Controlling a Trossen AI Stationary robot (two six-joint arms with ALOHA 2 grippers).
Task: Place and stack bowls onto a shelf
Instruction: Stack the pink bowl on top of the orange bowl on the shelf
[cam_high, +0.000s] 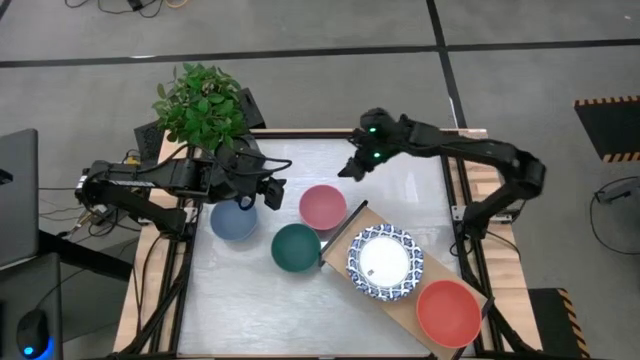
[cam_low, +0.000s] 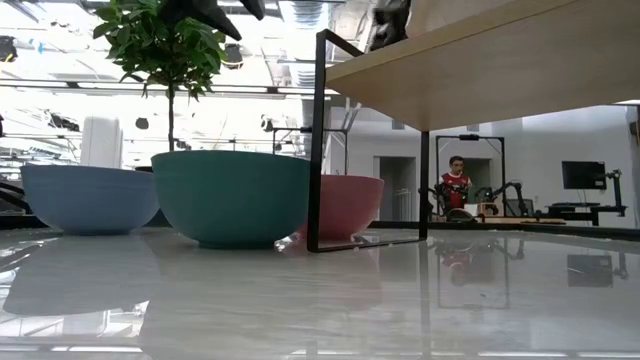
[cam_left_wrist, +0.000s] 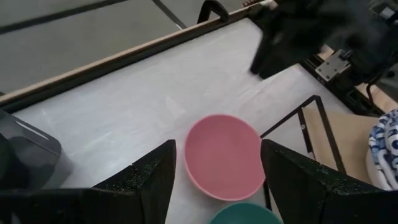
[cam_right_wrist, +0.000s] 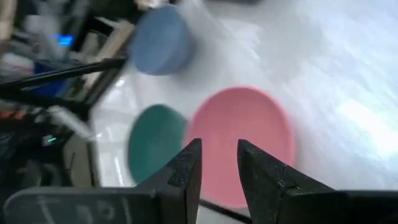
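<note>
From above, the shelf (cam_high: 400, 300) lies at 4 o'clock on the bench (cam_high: 250, 310), carrying the patterned bowl (cam_high: 385, 262) and red bowl (cam_high: 448, 312). The pink bowl (cam_high: 322, 206), green bowl (cam_high: 296, 247) and blue bowl (cam_high: 233, 219) sit on the bench beside it. The left hand (cam_high: 268, 190) is at 10 o'clock, the right hand (cam_high: 352, 168) at 12.

Left wrist view: fingers (cam_left_wrist: 149, 180) spread wide.

Right wrist view: fingers (cam_right_wrist: 186, 168) slightly parted, gripping nothing.

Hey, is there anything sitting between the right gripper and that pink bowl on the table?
Nothing visible does. The right gripper hangs open above the white tabletop, just behind the pink bowl, with bare surface between them. The dark green bowl and slate blue bowl lie beyond it.
</note>
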